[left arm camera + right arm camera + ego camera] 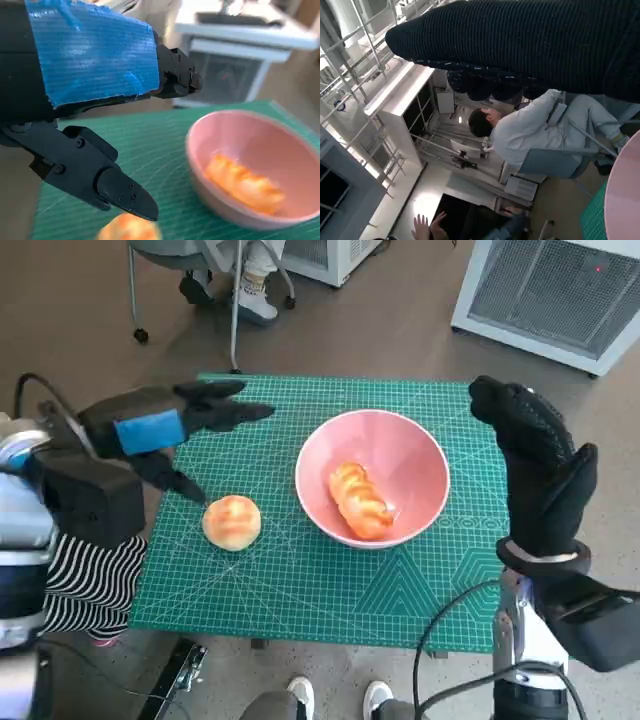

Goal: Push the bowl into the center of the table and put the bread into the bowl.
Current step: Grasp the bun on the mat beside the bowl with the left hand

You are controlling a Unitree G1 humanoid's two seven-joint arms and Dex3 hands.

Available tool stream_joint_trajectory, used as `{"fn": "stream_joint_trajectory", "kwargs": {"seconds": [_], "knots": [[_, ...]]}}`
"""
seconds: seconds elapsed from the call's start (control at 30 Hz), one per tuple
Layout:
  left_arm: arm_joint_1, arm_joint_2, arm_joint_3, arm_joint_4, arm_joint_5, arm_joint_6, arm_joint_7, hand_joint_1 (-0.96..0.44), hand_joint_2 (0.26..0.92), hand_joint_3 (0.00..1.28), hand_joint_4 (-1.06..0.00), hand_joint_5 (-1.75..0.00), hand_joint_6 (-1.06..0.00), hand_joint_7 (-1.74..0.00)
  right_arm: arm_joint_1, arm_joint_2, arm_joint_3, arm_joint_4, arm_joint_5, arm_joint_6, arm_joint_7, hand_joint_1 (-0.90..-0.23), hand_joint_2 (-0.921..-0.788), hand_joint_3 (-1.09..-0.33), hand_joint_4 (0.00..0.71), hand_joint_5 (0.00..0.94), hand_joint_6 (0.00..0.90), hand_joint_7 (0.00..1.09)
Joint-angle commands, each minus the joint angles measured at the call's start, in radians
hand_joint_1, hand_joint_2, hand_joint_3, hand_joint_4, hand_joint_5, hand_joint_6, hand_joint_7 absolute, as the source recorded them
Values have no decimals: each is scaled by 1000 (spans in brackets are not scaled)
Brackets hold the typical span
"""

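A pink bowl [410,455] sits near the middle of the green cutting mat [300,580], with a long twisted bread [359,500] inside it. A round bread roll [232,522] lies on the mat to the bowl's left. My left hand [165,430] hovers above and behind the roll, fingers spread, holding nothing. In the left wrist view the bowl [280,150], the bread in it [242,182] and the roll [129,227] show below the left hand [95,100]. My right hand [535,460] stands upright beside the bowl's right rim, empty.
The mat covers the small table; it lies flat on the top. A white appliance [560,290] stands at the back right. A seated person's feet [240,295] and a chair are behind the table. In the right wrist view a person [530,130] sits in a chair.
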Motion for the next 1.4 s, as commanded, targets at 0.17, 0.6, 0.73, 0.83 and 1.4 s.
{"fn": "stream_joint_trajectory", "kwargs": {"seconds": [0.17,0.6,0.73,0.83,1.4], "knots": [[67,21,-5,-23,-3,48,-40,-289,711,0,-49,-5,-224,-12,12,6,2,13,16,17,4,-714,-921,-690,213,1,144,366],[98,-45,-68,34,27,79,-35,-204,716,3,-81,-10,-244,-13,13,-1,1,17,33,21,17,-701,-921,-691,214,1,145,365],[91,-75,-99,90,45,69,-22,-183,720,5,-104,-15,-263,-19,16,-6,2,10,37,26,20,-699,-921,-691,214,1,144,365],[82,-93,-117,132,62,53,-8,-171,725,6,-125,-18,-281,-22,18,-8,1,7,39,28,22,-698,-921,-692,214,1,144,365],[14,-202,-251,439,265,-59,191,1,761,14,-408,-65,-500,-80,33,-16,-7,-10,43,41,29,-712,-921,-691,213,0,145,364]]}}
